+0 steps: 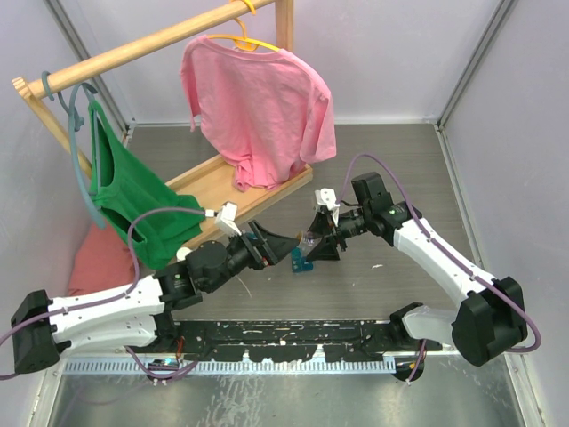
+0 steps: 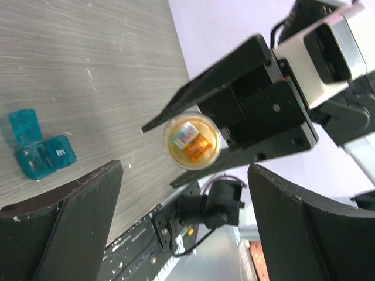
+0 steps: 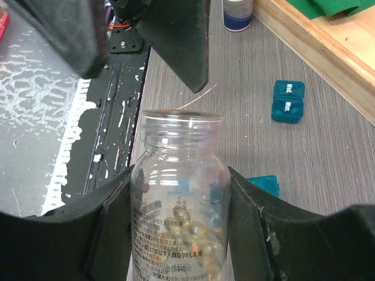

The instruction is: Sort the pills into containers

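Left gripper (image 1: 283, 244): I see its jaws wide, holding nothing.
Right gripper (image 1: 322, 240): I see it squeezing the clear pill bottle (image 3: 180, 146).
Open teal box (image 2: 40, 151): on the table (image 1: 400, 178), one lid up.
Shut teal box (image 3: 288, 102): on the table too.

You had bright, even light from above, with soft shadows. Glare streaked the clear bottle (image 3: 179, 193) at your right wrist, and the nearest foreground went dark and soft.

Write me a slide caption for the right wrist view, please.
Right hand gripping a clear, capped bottle of golden pills, a closed teal pill box on the table beyond.
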`<state>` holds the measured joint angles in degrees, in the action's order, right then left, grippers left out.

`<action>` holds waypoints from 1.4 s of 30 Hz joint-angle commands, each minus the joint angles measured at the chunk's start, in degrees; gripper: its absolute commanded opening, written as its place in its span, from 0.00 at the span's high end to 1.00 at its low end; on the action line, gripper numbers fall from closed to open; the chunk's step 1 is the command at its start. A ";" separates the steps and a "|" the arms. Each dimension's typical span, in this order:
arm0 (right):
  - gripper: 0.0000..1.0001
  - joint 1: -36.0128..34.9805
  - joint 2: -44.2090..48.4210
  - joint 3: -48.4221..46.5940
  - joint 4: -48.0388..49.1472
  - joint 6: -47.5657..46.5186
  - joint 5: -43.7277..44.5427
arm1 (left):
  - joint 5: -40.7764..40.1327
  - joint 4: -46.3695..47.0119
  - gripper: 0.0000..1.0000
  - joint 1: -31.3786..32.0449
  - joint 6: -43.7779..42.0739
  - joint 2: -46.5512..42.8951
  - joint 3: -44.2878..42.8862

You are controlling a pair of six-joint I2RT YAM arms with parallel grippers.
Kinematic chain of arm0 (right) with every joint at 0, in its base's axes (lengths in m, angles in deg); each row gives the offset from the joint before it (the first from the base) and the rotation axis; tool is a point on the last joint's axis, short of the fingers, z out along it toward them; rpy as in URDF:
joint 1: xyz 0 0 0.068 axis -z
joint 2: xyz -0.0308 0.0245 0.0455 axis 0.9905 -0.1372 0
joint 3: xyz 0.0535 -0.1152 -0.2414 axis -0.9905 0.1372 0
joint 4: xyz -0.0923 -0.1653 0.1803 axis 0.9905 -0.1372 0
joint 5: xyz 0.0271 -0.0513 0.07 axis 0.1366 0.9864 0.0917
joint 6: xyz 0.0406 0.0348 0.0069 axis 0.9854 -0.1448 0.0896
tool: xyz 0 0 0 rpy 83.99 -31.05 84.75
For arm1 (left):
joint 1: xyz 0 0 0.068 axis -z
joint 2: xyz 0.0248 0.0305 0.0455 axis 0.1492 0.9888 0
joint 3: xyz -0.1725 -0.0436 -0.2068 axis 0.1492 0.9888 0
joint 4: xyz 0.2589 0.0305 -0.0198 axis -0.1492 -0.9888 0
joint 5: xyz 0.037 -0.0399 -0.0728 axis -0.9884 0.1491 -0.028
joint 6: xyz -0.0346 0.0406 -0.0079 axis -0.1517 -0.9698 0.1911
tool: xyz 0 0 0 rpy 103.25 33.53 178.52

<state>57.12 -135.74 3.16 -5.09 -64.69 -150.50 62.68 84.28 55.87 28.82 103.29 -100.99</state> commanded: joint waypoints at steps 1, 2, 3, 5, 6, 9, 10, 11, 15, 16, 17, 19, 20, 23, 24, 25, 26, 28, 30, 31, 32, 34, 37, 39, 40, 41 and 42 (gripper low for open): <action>0.99 0.22 1.37 -0.28 2.53 0.33 -0.22 | -9.06 1.10 0.12 0.52 4.41 0.61 -2.55; 0.99 0.27 1.32 -0.28 2.56 0.35 -0.22 | -9.35 1.40 0.12 0.54 4.78 0.99 -2.79; 0.99 0.27 1.31 -0.29 2.63 0.46 -0.14 | -9.48 1.65 0.12 0.52 5.05 1.46 -3.08; 0.99 0.25 1.27 -0.24 2.65 0.46 -0.03 | -9.61 1.87 0.20 0.52 5.40 2.48 -4.08; 0.99 0.29 1.23 -0.23 2.63 0.41 0.02 | -9.65 1.67 0.22 0.52 5.57 3.02 -4.72; 0.99 0.30 1.10 -0.12 2.75 0.48 0.00 | -9.81 0.57 0.25 0.52 5.83 4.55 -6.59; 0.99 0.31 1.06 -0.11 2.79 0.62 -0.04 | -9.73 0.53 0.25 0.51 5.74 4.99 -7.09; 0.99 0.36 1.08 -0.15 2.80 0.62 -0.06 | -9.54 0.53 0.25 0.51 5.68 5.35 -7.48; 0.99 0.36 1.01 -0.03 2.90 0.73 -0.09 | -9.34 0.08 0.26 0.51 5.52 6.44 -8.74; 0.99 0.32 0.97 -0.02 2.87 0.70 -0.08 | -9.29 -0.18 0.26 0.51 5.54 6.62 -9.10; 0.99 0.28 1.05 -0.03 2.92 0.72 -0.11 | -9.24 -0.38 0.26 0.53 5.54 6.83 -9.36; 0.99 0.31 1.12 -0.09 2.92 0.73 -0.07 | -8.86 -0.46 0.28 0.56 5.50 7.44 -9.81; 0.99 0.34 1.08 -0.08 2.93 0.75 -0.07 | -8.64 -0.58 0.29 0.53 5.54 7.69 -9.99; 0.99 0.35 1.04 -0.02 2.92 0.81 -0.07 | -8.21 -1.00 0.30 0.52 5.66 8.29 -10.31; 0.99 0.32 1.05 -0.02 2.90 0.80 -0.15 | -8.03 -1.05 0.31 0.52 5.78 8.42 -10.30; 0.99 0.30 1.00 -0.04 2.92 0.81 -0.14 | -7.91 -1.06 0.32 0.51 5.95 8.58 -10.24; 0.99 0.30 0.98 -0.09 2.88 0.79 -0.14 | -7.86 -1.06 0.32 0.53 6.10 8.65 -10.18; 0.99 0.30 1.04 -0.09 2.90 0.82 -0.23 | -7.50 -1.06 0.33 0.51 6.16 8.77 -10.24; 0.99 0.30 1.05 -0.02 2.85 0.82 -0.22 | -7.21 -1.01 0.34 0.51 6.16 8.88 -10.24; 0.99 0.27 1.00 -0.02 2.86 0.82 -0.22 | -7.02 -0.97 0.35 0.51 6.18 8.96 -10.23; 0.99 0.32 1.08 -0.06 2.89 0.88 -0.25 | -6.80 -1.01 0.36 0.55 6.21 9.02 -10.24; 0.99 0.37 1.08 -0.06 2.88 0.87 -0.20 | -6.58 -0.88 0.36 0.53 6.25 9.19 -10.24; 0.99 0.30 1.11 -0.02 2.91 0.89 -0.20 | -6.02 -0.96 0.38 0.51 6.49 9.42 -10.23; 0.99 0.33 1.13 -0.04 2.87 0.92 -0.25 | -5.84 -1.05 0.38 0.50 6.67 9.67 -10.16; 0.99 0.38 1.14 -0.03 2.86 0.91 -0.25 | -5.70 -1.06 0.38 0.50 6.68 9.80 -10.15; 0.99 0.34 1.13 -0.02 2.89 0.90 -0.20 | -5.64 -1.01 0.39 0.53 6.76 9.83 -10.07; 0.99 0.33 1.07 -0.02 2.92 0.88 -0.22 | -5.53 -0.93 0.40 0.56 6.77 9.97 -10.07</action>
<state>57.23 -135.74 3.38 -4.19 -64.30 -150.24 56.85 82.10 56.19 35.33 113.06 -108.92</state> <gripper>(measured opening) 0.592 0.613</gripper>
